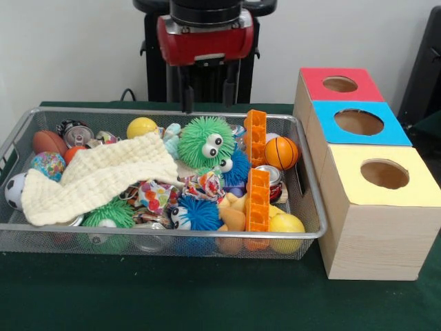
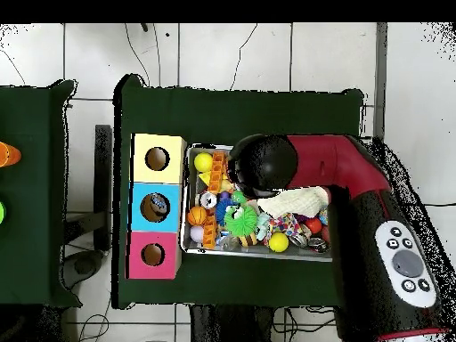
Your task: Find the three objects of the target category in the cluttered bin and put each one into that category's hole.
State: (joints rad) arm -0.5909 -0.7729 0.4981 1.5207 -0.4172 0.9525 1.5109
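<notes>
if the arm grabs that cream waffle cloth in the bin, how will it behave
Probably floppy: the cream cloth drapes over the toys beneath it in the wire bin. Likely light for its size. Lifted by one spot, it would probably hang and may drag small items like the soccer ball at its edge.

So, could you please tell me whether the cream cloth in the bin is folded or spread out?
Spread out: the cream cloth lies draped loosely over the toys at one end of the bin.
</notes>
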